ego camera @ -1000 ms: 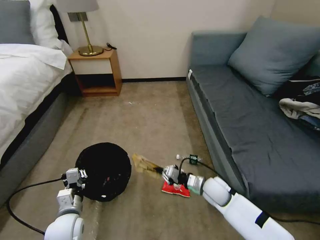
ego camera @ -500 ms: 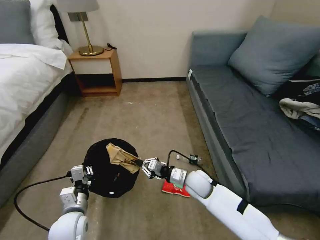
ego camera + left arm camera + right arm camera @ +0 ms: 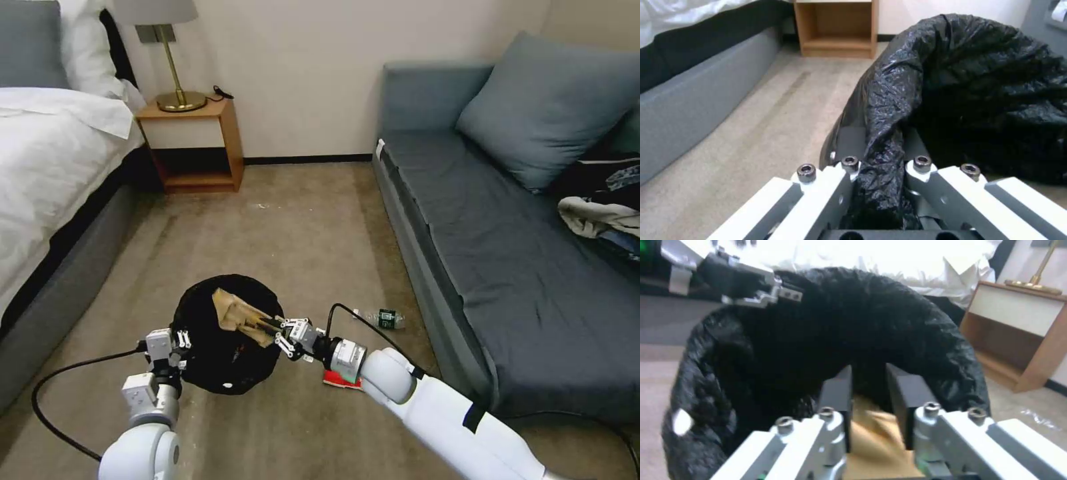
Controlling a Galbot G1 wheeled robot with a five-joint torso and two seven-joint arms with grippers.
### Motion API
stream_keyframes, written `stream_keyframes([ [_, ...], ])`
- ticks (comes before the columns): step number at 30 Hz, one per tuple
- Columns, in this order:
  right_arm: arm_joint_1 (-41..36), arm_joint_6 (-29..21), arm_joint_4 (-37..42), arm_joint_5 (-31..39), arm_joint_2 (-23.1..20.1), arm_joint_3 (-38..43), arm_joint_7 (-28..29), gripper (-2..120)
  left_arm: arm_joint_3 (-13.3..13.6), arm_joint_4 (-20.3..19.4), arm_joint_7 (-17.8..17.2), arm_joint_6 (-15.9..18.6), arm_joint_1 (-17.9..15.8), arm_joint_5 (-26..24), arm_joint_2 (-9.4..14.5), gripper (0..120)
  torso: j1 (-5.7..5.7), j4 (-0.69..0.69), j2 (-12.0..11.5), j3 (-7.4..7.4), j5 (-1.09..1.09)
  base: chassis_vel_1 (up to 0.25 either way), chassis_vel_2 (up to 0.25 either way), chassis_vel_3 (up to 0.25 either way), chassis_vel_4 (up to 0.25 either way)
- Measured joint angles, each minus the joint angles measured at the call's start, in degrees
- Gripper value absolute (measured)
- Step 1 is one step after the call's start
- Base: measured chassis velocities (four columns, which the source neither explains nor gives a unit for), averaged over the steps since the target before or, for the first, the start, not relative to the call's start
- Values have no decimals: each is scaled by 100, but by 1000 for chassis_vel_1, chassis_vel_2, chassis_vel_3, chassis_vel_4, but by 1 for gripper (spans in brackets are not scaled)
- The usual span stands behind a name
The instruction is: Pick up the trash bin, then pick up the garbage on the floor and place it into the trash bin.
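Hanging over the mouth of the trash bin (image 3: 225, 333), the crumpled tan paper bag (image 3: 241, 316) is being released at one end by the right end effector (image 3: 283, 331), whose fingers (image 3: 838, 396) are opening around it with the tan paper showing between them in the right wrist view. Releasing it there, above the black liner, looks meant to let the bag fall inside as the grip lets go; it is being let go now.

At the near rim, the left end effector (image 3: 175, 343) is closed on a fold of the black liner (image 3: 882, 133), the plastic bunched between its fingers (image 3: 849, 186) in the left wrist view. That grip seems to keep the bin tipped and its opening turned toward the right arm, so the litter has a short way to travel.

Other garbage lies on the floor: the red snack packet (image 3: 340, 380), partly hidden under the right arm, and the small clear bottle (image 3: 381, 319) beside the sofa base.

All of this sits on beige carpet (image 3: 300, 227) in a bedroom, between a bed (image 3: 47, 167) with white linen and a grey-blue sofa (image 3: 480, 220) carrying a cushion (image 3: 553, 107) and a heap of clothes (image 3: 603, 207). Against the far wall stands a wooden nightstand (image 3: 193, 143) with a brass lamp (image 3: 167, 53).
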Motion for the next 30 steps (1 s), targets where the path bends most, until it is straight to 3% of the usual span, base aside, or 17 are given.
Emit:
stream_keyframes([
  [8, -66, -26, 73, 122, -6, 54, 60, 54, -33, -4, 3, -7, 37, 4, 32, 7, 0, 0, 0, 0, 0, 0, 0, 0, 0],
  [15, -163, -228, 183, -2, -331, 249, 100, 77, -123, 56, -10, -138, 9, 170, 50, 7, 0, 0, 0, 0, 2, 0, 0, 0, 0],
  [19, -318, -1245, 150, -16, -898, 417, -52, 96, -189, 121, -36, -265, -17, 234, 111, 7, 0, -1, 0, 0, 1, 0, 0, 0, 0],
  [21, -334, -1323, 131, -7, -923, 433, -52, 98, -192, 129, -37, -276, -18, 238, 116, 7, 0, -1, 0, 0, 0, 0, 0, 0, 0],
  [22, -384, -1681, 52, 24, -972, 499, -52, 99, -215, 155, -44, -310, -23, 248, 145, 7, 0, -1, 0, 0, 0, 0, 0, 0, 0],
  [26, -367, -2218, -281, 98, -920, 610, -94, 100, -248, 157, -60, -332, -17, 239, 184, 7, 0, -1, 0, 0, 1, 0, 0, 0, 0],
  [30, -189, -2302, -868, 28, -744, 682, -279, 100, -254, 136, -76, -350, 14, 225, 174, 7, 0, 0, 0, 0, 0, 0, 0, 0, 0],
])
